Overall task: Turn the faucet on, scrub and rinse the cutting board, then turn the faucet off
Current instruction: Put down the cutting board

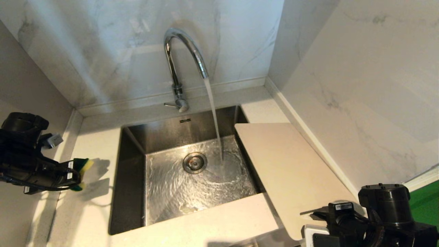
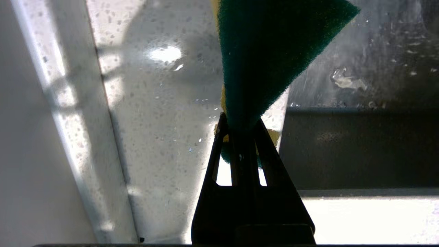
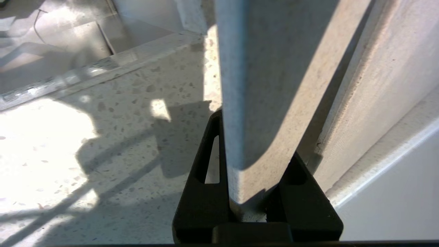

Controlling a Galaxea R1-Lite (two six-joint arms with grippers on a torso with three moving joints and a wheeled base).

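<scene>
Speckled bench (image 1: 92, 144) around steel sink (image 1: 164, 133) | cutting board (image 1: 291, 171) over sink's right rim, edge clamped in right tool (image 3: 252, 192), wrist view only | faucet (image 1: 178, 61) running | left tool (image 2: 240, 137) pinches sponge (image 2: 267, 51) above bench

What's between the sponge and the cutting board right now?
Head view: the sink, water running from the faucet, separates sponge and cutting board.

The speckled table (image 1: 92, 192) surrounds a steel sink (image 1: 164, 137); right of the sink, the board (image 1: 288, 171) lies across the table.
</scene>
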